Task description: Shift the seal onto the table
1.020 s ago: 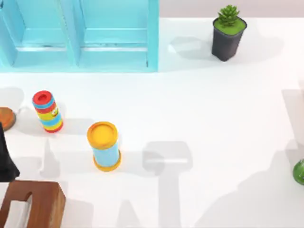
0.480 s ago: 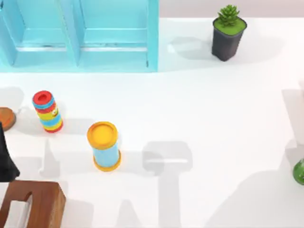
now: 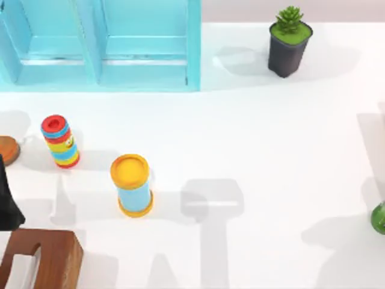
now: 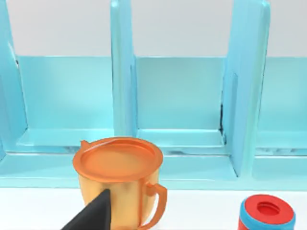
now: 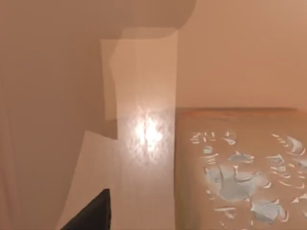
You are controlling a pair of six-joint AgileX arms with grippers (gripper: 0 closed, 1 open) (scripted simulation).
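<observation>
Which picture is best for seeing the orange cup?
The left wrist view: the orange cup stands whole before the blue shelf, lid and handle plain. The top view catches just its edge at the table's left side.

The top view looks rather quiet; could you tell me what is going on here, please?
No object is visibly gripped. The left arm is parked at the table's left edge, between the orange cup and the brown wooden box. The right wrist view faces a tan surface close up.
</observation>
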